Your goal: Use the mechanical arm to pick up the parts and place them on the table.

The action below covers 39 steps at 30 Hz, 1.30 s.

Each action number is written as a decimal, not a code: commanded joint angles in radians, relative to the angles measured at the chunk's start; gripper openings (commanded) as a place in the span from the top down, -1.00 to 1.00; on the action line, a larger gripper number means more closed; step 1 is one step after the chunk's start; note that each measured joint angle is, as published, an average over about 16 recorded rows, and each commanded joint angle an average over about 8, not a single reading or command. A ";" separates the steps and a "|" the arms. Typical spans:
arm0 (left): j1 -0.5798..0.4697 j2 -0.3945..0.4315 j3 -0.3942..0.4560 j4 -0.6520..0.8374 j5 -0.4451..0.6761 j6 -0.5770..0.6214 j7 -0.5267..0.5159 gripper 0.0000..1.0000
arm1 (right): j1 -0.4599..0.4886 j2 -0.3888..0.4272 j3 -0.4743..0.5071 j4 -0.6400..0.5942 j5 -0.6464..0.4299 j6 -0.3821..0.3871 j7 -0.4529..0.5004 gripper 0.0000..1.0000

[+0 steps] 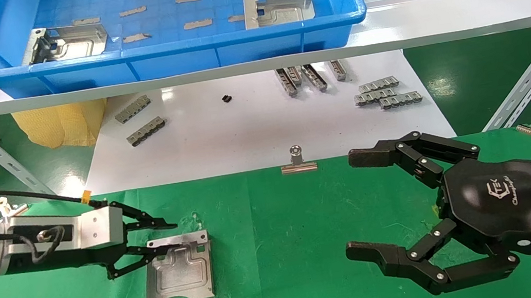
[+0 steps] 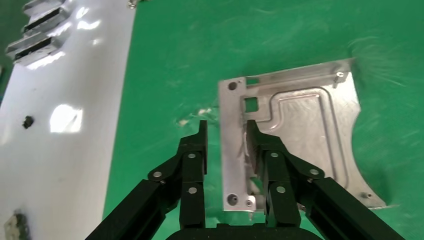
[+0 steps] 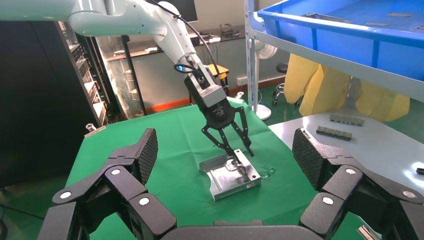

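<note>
My left gripper point(image 1: 154, 242) sits at about eight o'clock in the head view, arm reaching in from nine o'clock, wrist tilted downward. Its two black fingers point(image 2: 192, 165) are spread apart, tips low. My right gripper point(image 1: 372, 204) hovers at four o'clock, arm entering from three o'clock, glossy back facing up. Its jointed fingers point(image 3: 125, 165) are splayed wide, gripping nothing.

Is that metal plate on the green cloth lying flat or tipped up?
Flat: the plate lies on the green cloth, the open left end effector at its flanged edge.
</note>
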 commanded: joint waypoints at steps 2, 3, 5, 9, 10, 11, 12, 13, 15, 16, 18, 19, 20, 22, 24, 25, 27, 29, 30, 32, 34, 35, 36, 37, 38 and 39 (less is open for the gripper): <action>-0.002 0.002 -0.007 0.021 -0.011 0.018 0.004 -1.00 | 0.000 0.000 0.000 0.000 0.000 0.000 0.000 -1.00; 0.001 0.000 -0.012 0.026 -0.020 0.028 -0.004 -1.00 | 0.000 0.000 0.000 0.000 0.000 0.000 0.000 -1.00; 0.010 -0.006 -0.026 0.034 -0.043 0.046 -0.026 -1.00 | 0.000 0.000 0.000 0.000 0.000 0.000 0.000 -1.00; 0.042 -0.021 -0.058 0.039 -0.099 0.061 -0.088 -1.00 | 0.000 0.000 0.000 0.000 0.000 0.000 0.000 -1.00; 0.051 -0.025 -0.065 0.039 -0.112 0.063 -0.104 -1.00 | 0.000 0.000 0.000 0.000 0.000 0.000 0.000 -1.00; 0.061 -0.028 -0.073 0.038 -0.126 0.065 -0.120 -1.00 | 0.000 0.000 0.000 0.000 0.000 0.000 0.000 -1.00; 0.071 -0.031 -0.080 0.035 -0.139 0.068 -0.133 -1.00 | 0.000 0.000 0.000 0.000 0.000 0.000 0.000 -1.00; 0.080 -0.033 -0.086 0.033 -0.149 0.070 -0.143 -1.00 | 0.000 0.000 0.000 0.000 0.000 0.000 0.000 -1.00; 0.093 -0.036 -0.094 0.029 -0.164 0.074 -0.155 -1.00 | 0.000 0.000 0.000 0.000 0.000 0.000 0.000 -1.00; 0.097 -0.037 -0.096 0.028 -0.168 0.076 -0.158 -1.00 | 0.000 0.000 0.000 0.000 0.000 0.000 0.000 -1.00; 0.103 -0.038 -0.099 0.024 -0.175 0.078 -0.161 -1.00 | 0.000 0.000 0.000 0.000 0.000 0.000 0.000 -1.00; 0.103 -0.038 -0.099 0.024 -0.175 0.078 -0.159 -1.00 | 0.000 0.000 0.000 0.000 0.000 0.000 0.000 -1.00; 0.100 -0.038 -0.097 0.024 -0.171 0.077 -0.156 -1.00 | 0.000 0.000 0.000 0.000 0.000 0.000 0.000 -1.00; 0.097 -0.038 -0.096 0.023 -0.168 0.076 -0.153 -1.00 | 0.000 0.000 0.000 0.000 0.000 0.000 0.000 -1.00; 0.096 -0.039 -0.096 0.018 -0.165 0.074 -0.154 -1.00 | 0.000 0.000 0.000 0.000 0.000 0.000 0.000 -1.00; 0.097 -0.040 -0.098 0.014 -0.165 0.073 -0.156 -1.00 | 0.000 0.000 0.000 0.000 0.000 0.000 0.000 -1.00; 0.104 -0.045 -0.106 -0.004 -0.167 0.071 -0.167 -1.00 | 0.000 0.000 0.000 0.000 0.000 0.000 0.000 -1.00; 0.119 -0.053 -0.120 -0.032 -0.174 0.069 -0.186 -1.00 | 0.000 0.000 0.000 0.000 0.000 0.000 0.000 -1.00; 0.126 -0.057 -0.128 -0.049 -0.178 0.068 -0.197 -1.00 | 0.000 0.000 0.000 0.000 0.000 0.000 0.000 -1.00; 0.144 -0.068 -0.147 -0.088 -0.186 0.064 -0.222 -1.00 | 0.000 0.000 0.000 0.000 0.000 0.000 0.000 -1.00; 0.163 -0.079 -0.166 -0.128 -0.194 0.061 -0.248 -1.00 | 0.000 0.000 0.000 0.000 0.000 0.000 0.000 -1.00; 0.172 -0.085 -0.176 -0.148 -0.198 0.059 -0.261 -1.00 | 0.000 0.000 0.000 0.000 0.000 0.000 0.000 -1.00; 0.181 -0.090 -0.185 -0.168 -0.202 0.057 -0.275 -1.00 | 0.000 0.000 0.000 0.000 0.000 0.000 0.000 -1.00; 0.190 -0.096 -0.195 -0.188 -0.206 0.055 -0.287 -1.00 | 0.000 0.000 0.000 0.000 0.000 0.000 0.000 -1.00; 0.199 -0.101 -0.204 -0.208 -0.210 0.053 -0.300 -1.00 | 0.000 0.000 0.000 0.000 0.000 0.000 0.000 -1.00; 0.209 -0.107 -0.214 -0.228 -0.214 0.052 -0.314 -1.00 | 0.000 0.000 0.000 0.000 0.000 0.000 0.000 -1.00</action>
